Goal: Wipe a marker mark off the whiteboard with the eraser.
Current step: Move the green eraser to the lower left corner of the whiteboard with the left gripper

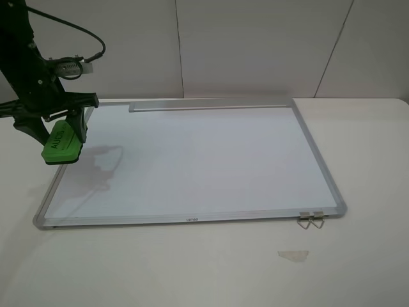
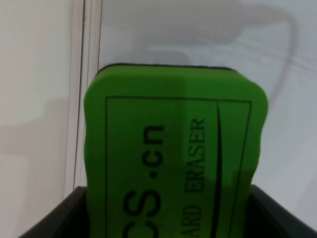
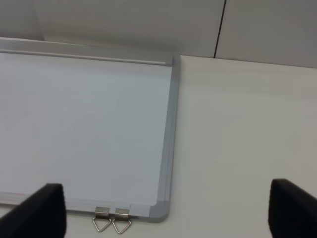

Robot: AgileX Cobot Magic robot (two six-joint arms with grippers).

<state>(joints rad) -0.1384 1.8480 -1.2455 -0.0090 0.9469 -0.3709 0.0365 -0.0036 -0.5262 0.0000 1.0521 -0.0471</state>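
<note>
Eraser (image 1: 62, 144), a bright green rectangular block with rounded edges and dark lettering on its top face, is clamped between the black fingers of the left gripper (image 1: 59, 129). It hangs over the left edge of the large white whiteboard (image 1: 211, 160), towards the far corner. The left wrist view shows its green lettered face, with the silver aluminium frame just beside it. Its shadow falls on the board apart from the block, so it appears lifted clear of the surface, not pressed on it.

No marker mark shows on any part of the board in these views. The wipe may be done already, or the mark may lie hidden under the eraser and arm; the pictures do not settle which.

The next move calls for a check of the spot below the block. If ink remains there, the eraser must come down flat and rub across it. If not, it only needs setting aside on the pale table (image 1: 192, 275).

The right gripper (image 3: 168, 213) is spread wide and empty, facing the board's near right corner, where two small metal binder clips (image 3: 111, 220) sit on the frame.
</note>
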